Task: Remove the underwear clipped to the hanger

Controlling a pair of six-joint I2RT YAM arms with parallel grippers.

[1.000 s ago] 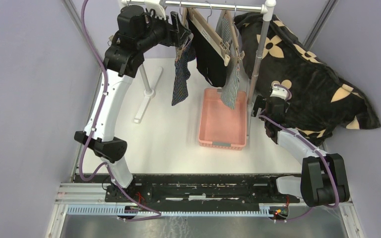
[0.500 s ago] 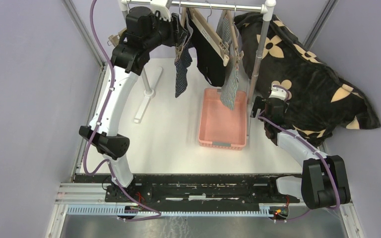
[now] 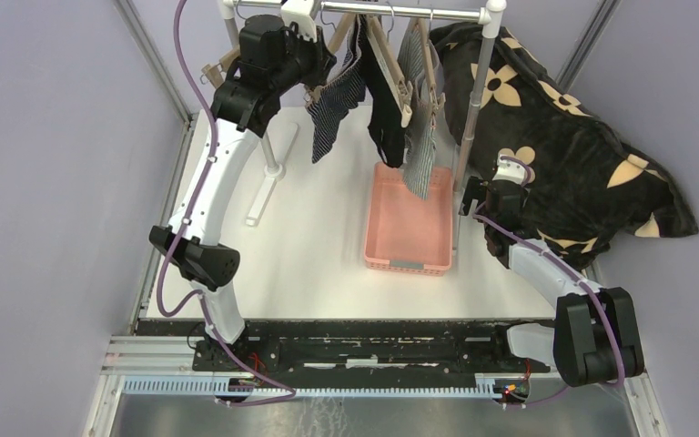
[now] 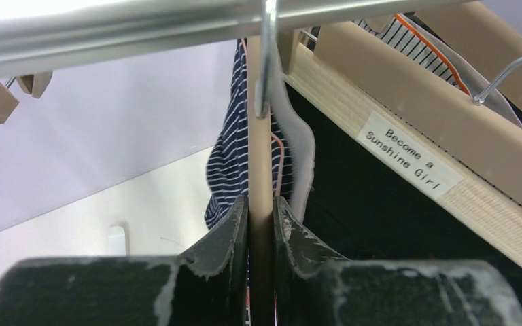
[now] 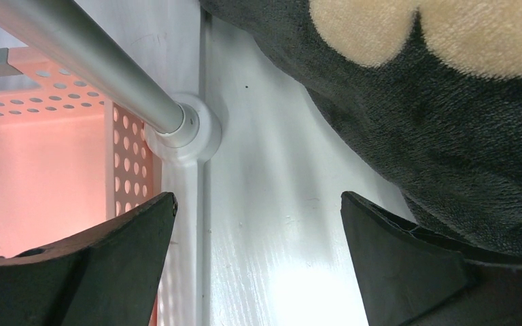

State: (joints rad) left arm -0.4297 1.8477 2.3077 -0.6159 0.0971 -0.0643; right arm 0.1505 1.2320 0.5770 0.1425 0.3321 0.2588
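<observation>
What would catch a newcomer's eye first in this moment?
The left arm stretches up to the rail at the back, the left gripper pinched on the edge of a wooden hanger carrying the navy striped underwear. Next to it a black pair and a grey striped pair hang above the far end of a pink basket. A big black flower-print cushion fills the right side, with the open right gripper low beside it.

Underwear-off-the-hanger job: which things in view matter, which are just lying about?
Job: navy striped pair, black pair, grey-white striped pair, wooden hanger clamped in the left gripper, rail.
Lying about: pink basket (maybe a drop spot), flower-print cushion, open right gripper.
</observation>
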